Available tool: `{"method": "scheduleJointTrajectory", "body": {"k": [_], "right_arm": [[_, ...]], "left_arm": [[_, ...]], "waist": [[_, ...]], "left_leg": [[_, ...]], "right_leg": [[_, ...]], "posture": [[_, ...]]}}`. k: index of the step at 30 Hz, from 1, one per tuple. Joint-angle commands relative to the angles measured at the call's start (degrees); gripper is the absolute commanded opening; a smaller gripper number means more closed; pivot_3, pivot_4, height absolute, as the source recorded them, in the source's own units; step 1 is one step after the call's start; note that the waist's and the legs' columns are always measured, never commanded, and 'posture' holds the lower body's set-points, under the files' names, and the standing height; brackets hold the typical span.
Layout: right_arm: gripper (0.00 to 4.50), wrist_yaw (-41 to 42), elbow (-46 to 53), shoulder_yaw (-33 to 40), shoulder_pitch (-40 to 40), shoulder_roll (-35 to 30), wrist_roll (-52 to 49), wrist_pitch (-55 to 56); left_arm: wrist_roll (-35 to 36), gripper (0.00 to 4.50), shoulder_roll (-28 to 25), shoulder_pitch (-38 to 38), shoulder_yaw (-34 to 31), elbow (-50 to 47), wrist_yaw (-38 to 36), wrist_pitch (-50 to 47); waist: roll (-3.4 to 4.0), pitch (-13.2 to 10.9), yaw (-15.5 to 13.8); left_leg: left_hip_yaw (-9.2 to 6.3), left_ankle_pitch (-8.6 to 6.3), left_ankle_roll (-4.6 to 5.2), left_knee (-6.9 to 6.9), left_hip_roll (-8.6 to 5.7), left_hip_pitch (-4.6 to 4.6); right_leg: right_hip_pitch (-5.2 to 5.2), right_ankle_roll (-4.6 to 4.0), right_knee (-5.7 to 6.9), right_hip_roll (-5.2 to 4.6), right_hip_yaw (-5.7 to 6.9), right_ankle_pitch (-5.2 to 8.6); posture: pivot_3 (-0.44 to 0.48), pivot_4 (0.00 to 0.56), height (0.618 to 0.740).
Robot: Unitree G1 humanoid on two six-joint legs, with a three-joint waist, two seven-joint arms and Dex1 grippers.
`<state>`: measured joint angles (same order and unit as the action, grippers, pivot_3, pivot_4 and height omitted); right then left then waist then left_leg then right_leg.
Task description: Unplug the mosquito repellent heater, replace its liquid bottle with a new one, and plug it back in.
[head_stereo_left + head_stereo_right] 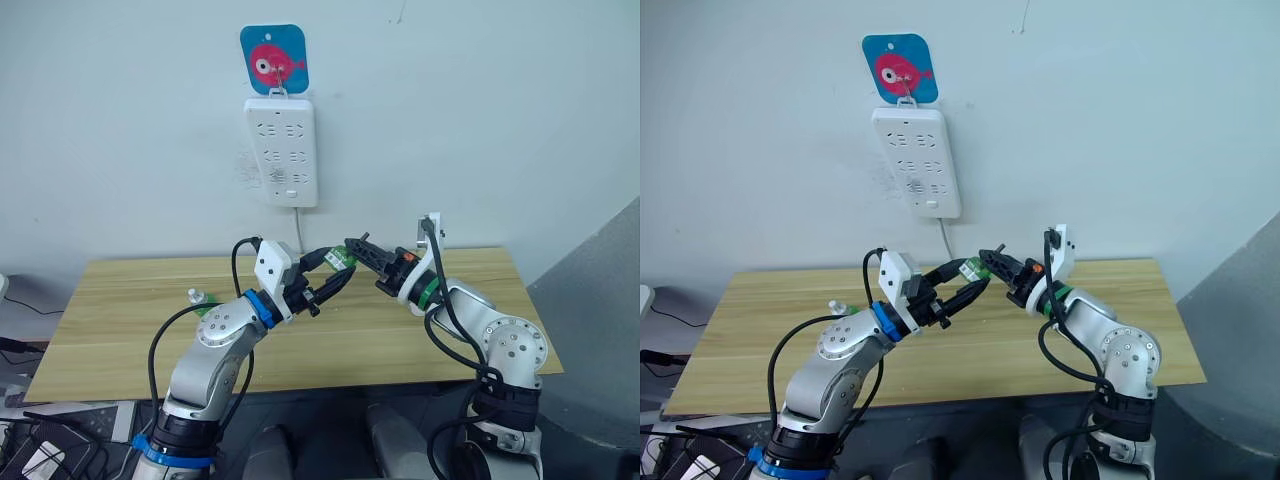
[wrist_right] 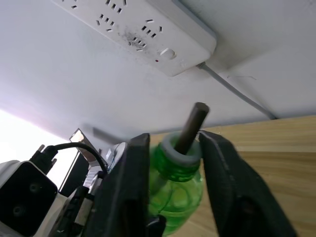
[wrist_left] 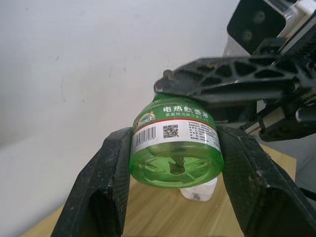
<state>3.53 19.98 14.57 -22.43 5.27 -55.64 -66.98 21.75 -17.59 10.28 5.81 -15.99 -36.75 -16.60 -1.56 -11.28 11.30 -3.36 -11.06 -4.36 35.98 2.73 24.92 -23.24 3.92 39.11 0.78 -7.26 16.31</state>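
The green liquid bottle (image 3: 176,148) is clamped at its base between the two fingers of the left end effector (image 1: 335,278), held in the air above the worktop (image 1: 130,310). The right end effector (image 2: 173,163) closes on the same bottle's grey neck, wick (image 2: 191,126) poking out between its fingers. Beyond the bottle a small white item, perhaps the mosquito repellent heater (image 3: 199,190), rests on the worktop. The wall power strip (image 1: 282,150) hangs above the bottle.

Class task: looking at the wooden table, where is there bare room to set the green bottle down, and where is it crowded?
Free: the table's right part, beside the right end effector, and the near strip along its front edge. Crowded: the middle, where both end effectors grip the green bottle, and the left, where a small bottle lies behind the left end effector.
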Motion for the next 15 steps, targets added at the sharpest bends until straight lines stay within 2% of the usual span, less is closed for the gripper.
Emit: {"method": "scheduleJointTrajectory", "body": {"k": [1, 6, 11, 13, 15], "right_arm": [[0.84, 0.82, 1.40, -2.40, -0.65, 0.90, -5.43, -1.53], [0.84, -0.12, 0.96, -2.19, -0.92, 0.31, -8.15, -1.94], [0.84, 0.53, 0.91, -2.25, -0.19, -3.47, -8.00, -1.09], [0.84, 2.13, 0.93, -3.57, 0.17, -6.52, -4.78, 1.15], [0.84, 6.07, 0.41, -9.42, 0.90, -11.98, 4.51, 8.05]], "left_arm": [[-0.72, 2.27, 0.54, 0.13, 0.87, -1.95, 0.37, 1.23], [-2.28, 2.27, 0.41, -0.07, 1.19, -1.13, 0.60, 2.46], [-3.94, 3.91, -1.96, -1.71, 0.07, -0.60, 0.63, 2.40], [-4.84, 4.49, -3.52, -2.91, -1.09, -0.41, 1.36, 1.41], [-3.95, 4.50, -6.17, -5.47, -2.43, -1.33, -0.06, 0.38]], "waist": [[0.00, 0.01, -0.01], [-0.01, 0.05, -0.02], [0.02, 0.08, 0.04], [0.02, 0.09, -0.02], [0.02, 0.10, -0.05]], "left_leg": [[0.00, 0.00, 0.00, 0.00, 0.00, 0.00], [0.00, 0.00, 0.00, 0.01, 0.00, 0.00], [-0.01, 0.00, 0.00, 0.00, 0.01, -0.01], [-0.02, 0.00, 0.00, 0.00, 0.02, -0.02], [0.00, 0.00, 0.00, 0.02, 0.01, -0.02]], "right_leg": [[0.00, 0.00, 0.00, 0.00, -0.01, 0.00], [0.01, 0.00, 0.00, 0.00, -0.01, 0.00], [0.01, 0.00, 0.02, 0.03, -0.01, 0.00], [0.01, 0.00, 0.02, 0.03, -0.01, 0.00], [0.03, 0.14, 0.00, 0.02, -0.03, 0.08]], "posture": [[-0.172, 0.128, 0.740], [-0.170, 0.130, 0.740], [-0.167, 0.137, 0.740], [-0.167, 0.137, 0.740], [-0.157, 0.145, 0.740]]}}
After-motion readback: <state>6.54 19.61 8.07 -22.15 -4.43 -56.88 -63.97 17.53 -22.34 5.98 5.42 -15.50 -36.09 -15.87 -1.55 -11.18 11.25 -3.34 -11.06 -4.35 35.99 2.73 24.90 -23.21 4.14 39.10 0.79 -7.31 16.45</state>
